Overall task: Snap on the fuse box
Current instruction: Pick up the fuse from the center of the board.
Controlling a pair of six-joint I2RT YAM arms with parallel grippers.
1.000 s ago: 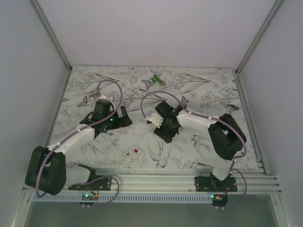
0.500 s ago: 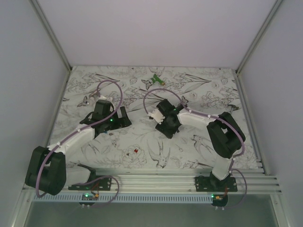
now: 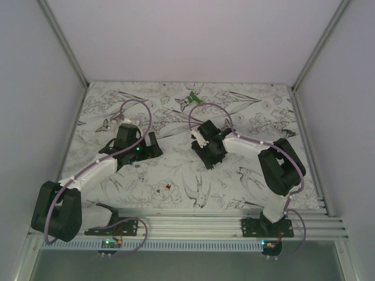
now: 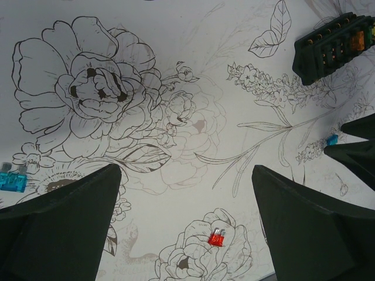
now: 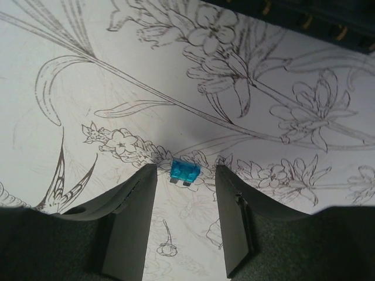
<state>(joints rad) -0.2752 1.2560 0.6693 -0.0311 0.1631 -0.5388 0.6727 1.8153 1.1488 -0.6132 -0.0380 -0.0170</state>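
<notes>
The fuse box (image 4: 333, 42), a black oblong block with an orange spot, lies at the top right of the left wrist view. Its dark edge with orange pins (image 5: 304, 14) also crosses the top of the right wrist view. I cannot make it out in the top view. My right gripper (image 5: 186, 175) is open and low over the cloth. A small blue fuse (image 5: 185, 171) lies flat between its fingertips, touching neither. The right gripper's fingers (image 4: 354, 153) show just below the box. My left gripper (image 4: 184, 175) hangs wide open and holds nothing.
A red fuse (image 4: 217, 238) lies on the flower-printed cloth between the left fingers, also visible in the top view (image 3: 168, 187). Another blue fuse (image 4: 12, 178) sits at the left edge. A green-and-white gadget (image 3: 193, 98) rests near the far side. Grey walls enclose the table.
My right gripper has moved away from the arm bases, and its jaws have narrowed a little. The left arm has not moved.
</notes>
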